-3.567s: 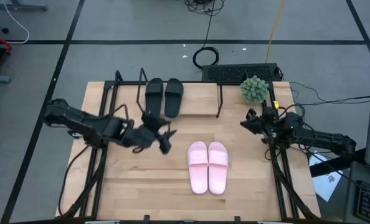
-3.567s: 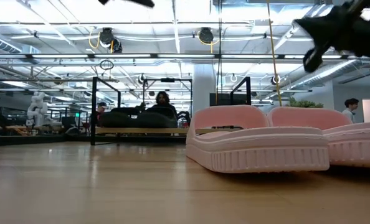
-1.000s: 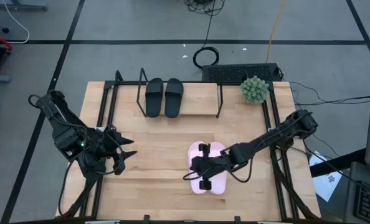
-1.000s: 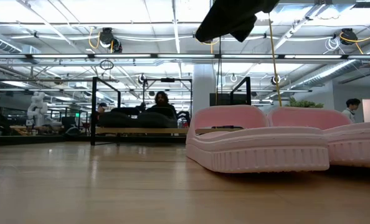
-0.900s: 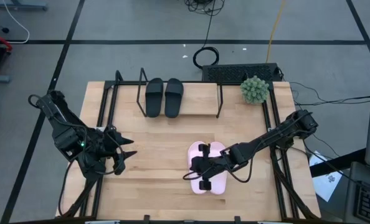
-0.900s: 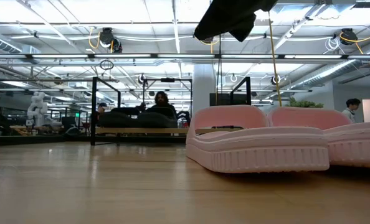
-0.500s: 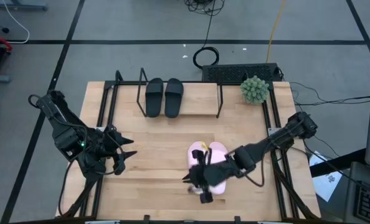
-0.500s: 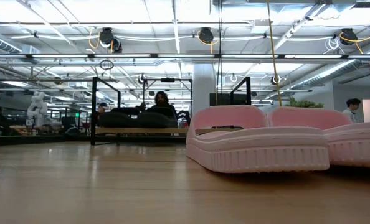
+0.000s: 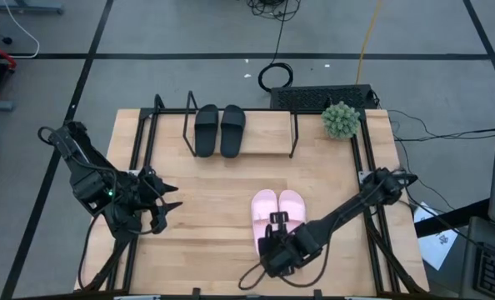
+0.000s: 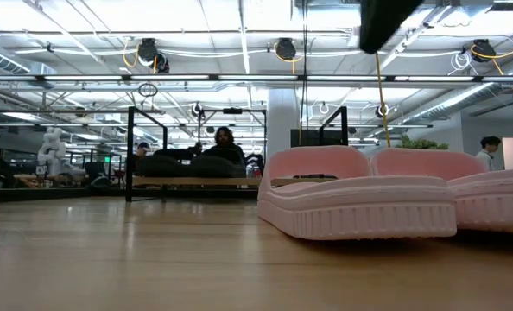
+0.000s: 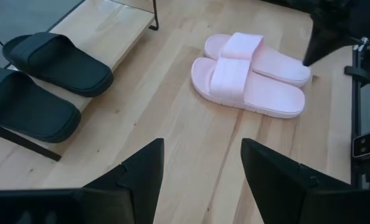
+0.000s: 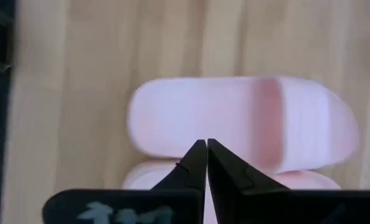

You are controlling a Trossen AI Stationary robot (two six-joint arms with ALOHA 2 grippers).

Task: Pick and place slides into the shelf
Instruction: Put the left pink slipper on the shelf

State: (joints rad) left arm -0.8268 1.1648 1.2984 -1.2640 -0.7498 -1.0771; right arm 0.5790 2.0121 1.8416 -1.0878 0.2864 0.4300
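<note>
While the left gripper [image 9: 160, 207] waited at the left middle of the high view with its fingers spread wide and holding nothing, the right gripper [image 9: 274, 240] hung low in the frame's centre, over the heel ends of the pink slides [image 9: 277, 216]. Its fingers [image 12: 196, 163] were pressed together, gripping nothing. That pale pair lay side by side on the table [image 9: 206, 242], well apart from the shelf [image 9: 264, 133] in the upper centre, where the black slides [image 9: 219, 129] rested together.
</note>
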